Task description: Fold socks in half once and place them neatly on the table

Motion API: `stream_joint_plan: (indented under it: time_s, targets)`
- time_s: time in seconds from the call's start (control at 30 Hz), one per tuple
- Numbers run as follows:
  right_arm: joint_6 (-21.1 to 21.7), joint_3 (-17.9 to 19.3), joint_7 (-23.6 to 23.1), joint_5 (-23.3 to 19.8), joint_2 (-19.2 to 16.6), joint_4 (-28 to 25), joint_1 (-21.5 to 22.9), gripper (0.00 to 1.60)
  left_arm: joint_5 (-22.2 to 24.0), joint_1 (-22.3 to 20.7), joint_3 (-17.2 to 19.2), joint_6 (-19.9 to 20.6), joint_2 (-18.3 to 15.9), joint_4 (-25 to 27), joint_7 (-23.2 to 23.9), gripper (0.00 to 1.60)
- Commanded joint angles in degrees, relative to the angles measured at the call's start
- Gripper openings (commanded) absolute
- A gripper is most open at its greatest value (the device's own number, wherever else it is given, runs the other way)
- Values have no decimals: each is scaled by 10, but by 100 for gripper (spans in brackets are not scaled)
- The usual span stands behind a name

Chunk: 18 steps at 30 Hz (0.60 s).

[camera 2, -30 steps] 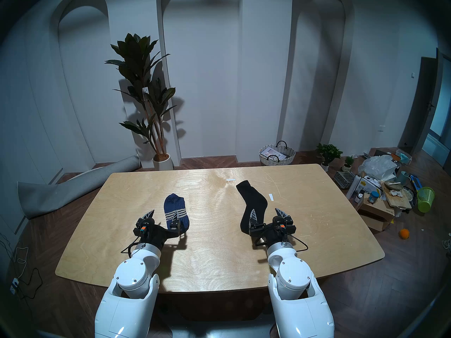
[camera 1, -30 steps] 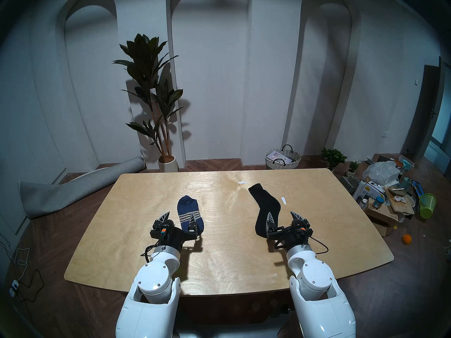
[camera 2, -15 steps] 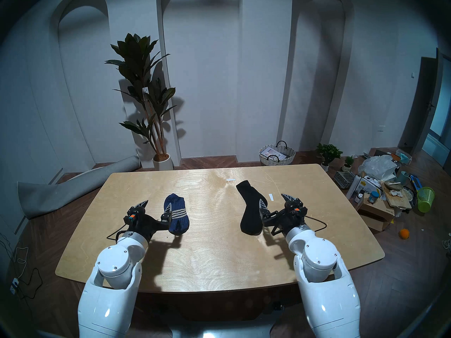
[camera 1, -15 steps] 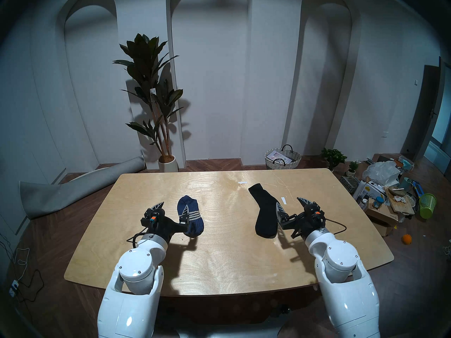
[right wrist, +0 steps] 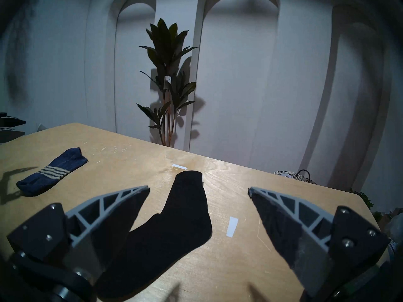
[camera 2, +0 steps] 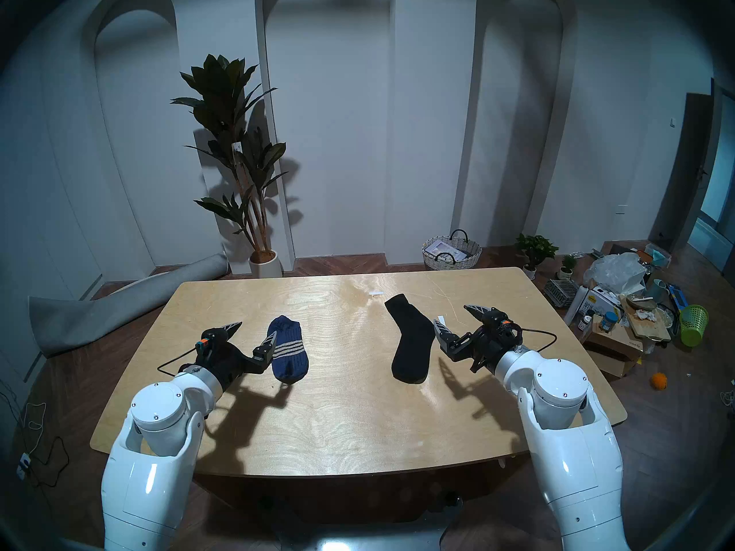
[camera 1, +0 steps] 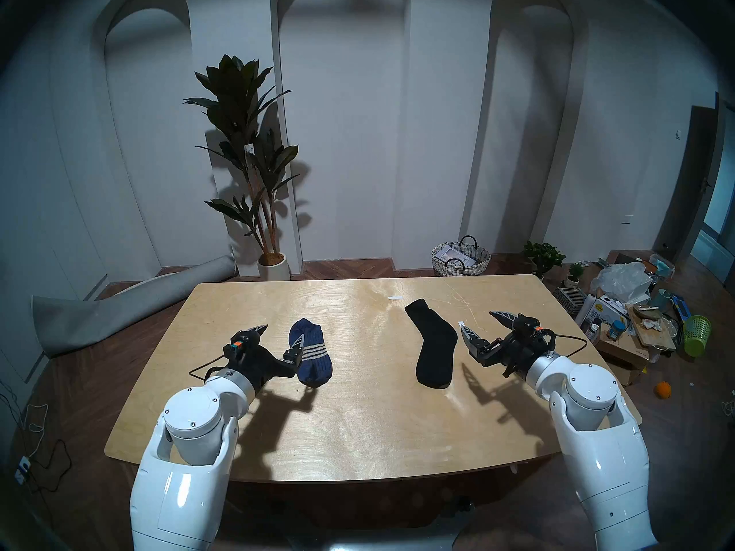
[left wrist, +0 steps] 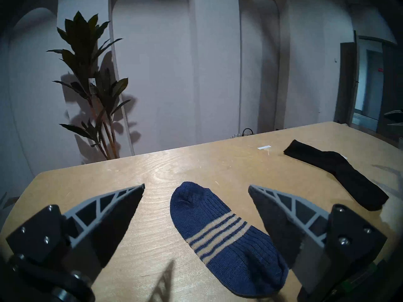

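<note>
I hold the left gripper (camera 1: 281, 333) above the table (camera 1: 358, 419) with its two fingers spread wide and nothing between them. The navy-blue sock (camera 1: 310, 351) lies flat and unfolded on the table just ahead of this gripper and slightly toward its inner side; in the left wrist view the sock (left wrist: 220, 236) sits in the gap between the two fingers, with its pale stripes across the middle and one end pointing away from the gripper. I see no contact between either finger and the sock. I hold the right gripper (camera 1: 483, 325) above the table as well, fingers likewise spread apart and empty. The black sock (camera 1: 433, 349) lies flat and unfolded toward the inner side of this gripper, just beside its inner finger; in the right wrist view the sock (right wrist: 172, 225) runs from below the inner finger forward into the gap, bent partway along. A white tape strip (right wrist: 232, 226) lies on the table between the right fingers, beside the black sock. The two socks are well apart.
</note>
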<state>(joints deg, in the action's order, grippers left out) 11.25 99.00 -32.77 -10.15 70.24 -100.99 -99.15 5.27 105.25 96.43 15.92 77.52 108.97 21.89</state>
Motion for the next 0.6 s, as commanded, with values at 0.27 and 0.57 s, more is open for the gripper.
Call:
stream_joint_plan:
  time_s: [0.27, 0.57]
  targets:
    - [80, 22, -134, -114, -23, 32, 50, 160, 38, -38, 19, 63, -68, -4, 113, 160]
    - [168, 59, -180, -173, -50, 46, 85, 160, 62, -71, 35, 97, -55, -22, 119, 160]
